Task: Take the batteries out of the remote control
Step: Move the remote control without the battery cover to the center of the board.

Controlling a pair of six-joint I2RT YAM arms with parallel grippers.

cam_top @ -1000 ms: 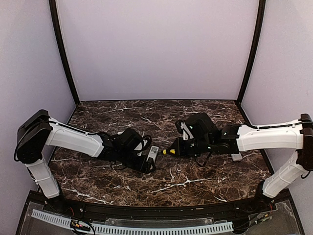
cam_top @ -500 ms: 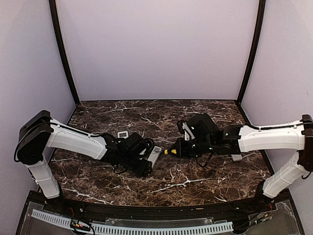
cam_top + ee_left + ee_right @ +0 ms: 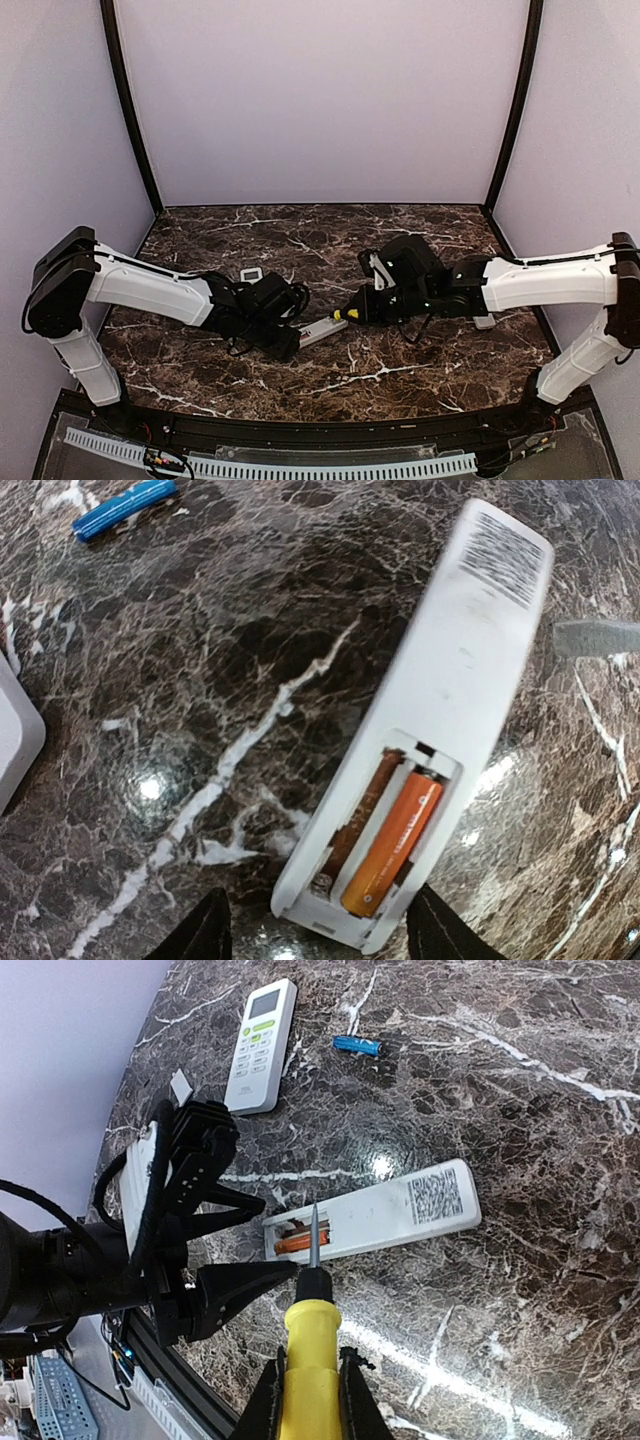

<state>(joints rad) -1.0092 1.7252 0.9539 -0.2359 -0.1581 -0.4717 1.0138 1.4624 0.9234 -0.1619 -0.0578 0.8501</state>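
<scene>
A white remote (image 3: 440, 690) lies back-up on the marble table, its battery bay open. One orange battery (image 3: 393, 846) sits in the bay; the slot beside it is bare. The remote also shows in the top view (image 3: 325, 328) and the right wrist view (image 3: 380, 1210). My left gripper (image 3: 320, 925) is open, its fingers either side of the remote's bay end without touching. My right gripper (image 3: 310, 1385) is shut on a yellow-handled tool (image 3: 312, 1345), whose metal tip hovers by the remote's label end. A blue battery (image 3: 357, 1045) lies loose on the table, also seen in the left wrist view (image 3: 125, 505).
A second white remote (image 3: 260, 1045) with green buttons lies face-up beyond the blue battery. A small white cover (image 3: 251, 274) lies near the left arm. Another pale flat piece (image 3: 483, 322) lies under the right forearm. Side walls close in the table.
The remote pointed more to the back of the table; now it lies turned to the right and the left jaws stand open around its end. The right gripper with the tool held still.
</scene>
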